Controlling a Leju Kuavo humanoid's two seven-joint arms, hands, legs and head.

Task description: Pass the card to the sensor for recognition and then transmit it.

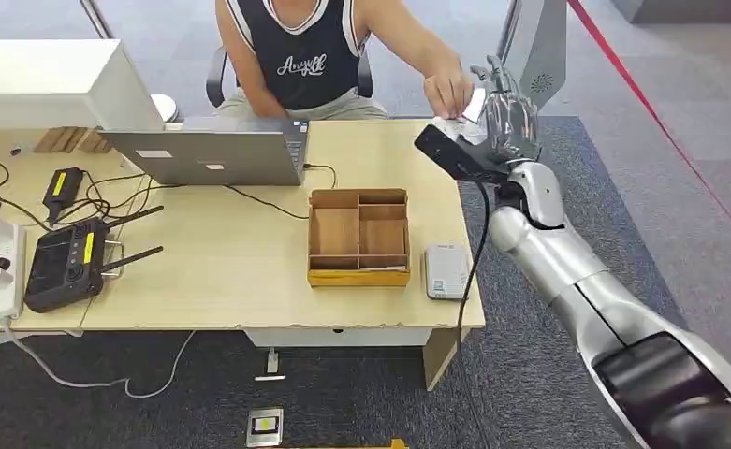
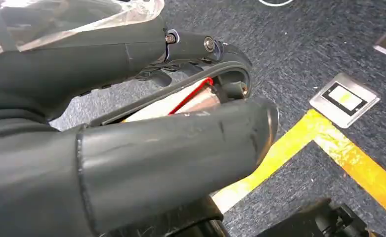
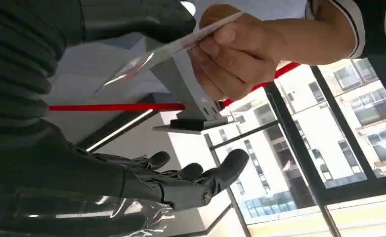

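Right hand (image 1: 506, 117) raised past the table's (image 1: 249, 271) far corner — fingers spread, holding nothing — card (image 3: 176, 47) pinched in a person's hand (image 1: 448, 92) beside it; left hand's (image 2: 131, 148) grip unclear.

An office: a pale wood counter (image 1: 230, 281) on dark blue-grey carpet (image 1: 548, 374), an open laptop (image 1: 213, 150) near its far edge with a seated person (image 1: 305, 56) in an office chair behind it. Cables, a power strip (image 1: 1, 267) and a black handheld controller (image 1: 66, 265) crowd the counter's left end. A metal floor socket (image 1: 265, 427) sits in the carpet; tall glazed buildings show through large windows (image 3: 329, 128).
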